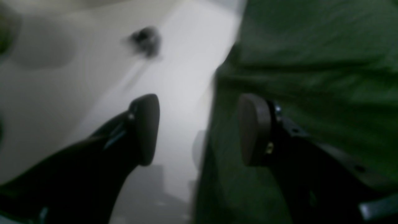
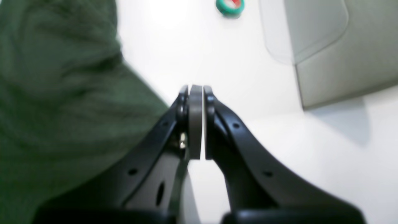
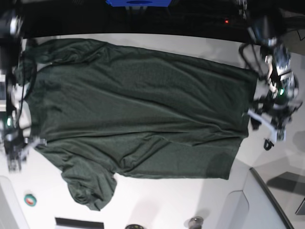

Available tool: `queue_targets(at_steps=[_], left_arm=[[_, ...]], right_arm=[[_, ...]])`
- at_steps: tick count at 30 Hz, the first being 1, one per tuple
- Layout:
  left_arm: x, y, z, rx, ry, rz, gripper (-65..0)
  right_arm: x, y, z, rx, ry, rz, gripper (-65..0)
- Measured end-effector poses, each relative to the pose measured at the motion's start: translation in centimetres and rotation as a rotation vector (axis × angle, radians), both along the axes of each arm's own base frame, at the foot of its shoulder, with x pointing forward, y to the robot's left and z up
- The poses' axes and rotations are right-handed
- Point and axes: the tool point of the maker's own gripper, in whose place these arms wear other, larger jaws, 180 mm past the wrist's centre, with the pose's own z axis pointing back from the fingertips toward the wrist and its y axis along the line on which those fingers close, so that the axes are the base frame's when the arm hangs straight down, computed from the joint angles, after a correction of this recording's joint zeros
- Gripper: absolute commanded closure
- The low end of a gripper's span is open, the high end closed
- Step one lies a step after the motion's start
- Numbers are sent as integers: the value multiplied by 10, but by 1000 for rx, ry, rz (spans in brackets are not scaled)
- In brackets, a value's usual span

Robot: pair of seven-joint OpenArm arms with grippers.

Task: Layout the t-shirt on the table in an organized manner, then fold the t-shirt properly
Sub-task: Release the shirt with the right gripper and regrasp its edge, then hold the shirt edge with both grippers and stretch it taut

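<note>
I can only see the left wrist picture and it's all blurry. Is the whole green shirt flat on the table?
Observer: Mostly. In the base view the t-shirt lies spread on the table, but one sleeve is bunched.
Operator: Is the other gripper holding it?
Observer: No. The right gripper is shut with nothing between its fingers, beside the cloth.
Operator: Anything else on the table?
Observer: A small green ring sits apart from the shirt.

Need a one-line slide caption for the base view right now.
Dark green t-shirt spread across the white table, one arm at each end.
</note>
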Motion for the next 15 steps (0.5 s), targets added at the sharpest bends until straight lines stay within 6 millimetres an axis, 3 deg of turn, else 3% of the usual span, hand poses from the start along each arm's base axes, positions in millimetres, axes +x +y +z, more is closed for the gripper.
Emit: queue_targets(at_steps=[5, 8, 10, 13, 15], left_arm=[[-74, -33, -39, -20, 142, -81, -372], [-98, -46, -48, -106, 119, -73, -359], [-107, -49, -51, -148, 115, -63, -270], [-114, -43, -60, -173, 128, -37, 0], [-119, -40, -70, -179, 154, -23, 0]], right_arm=[[-81, 42, -24, 55, 134, 27, -8], [-117, 52, -48, 77, 224, 23, -8], [-132, 53, -59, 82, 269, 8, -8], [-144, 63, -69, 113, 307, -2, -8], [-145, 64, -71, 117, 312, -2, -8]])
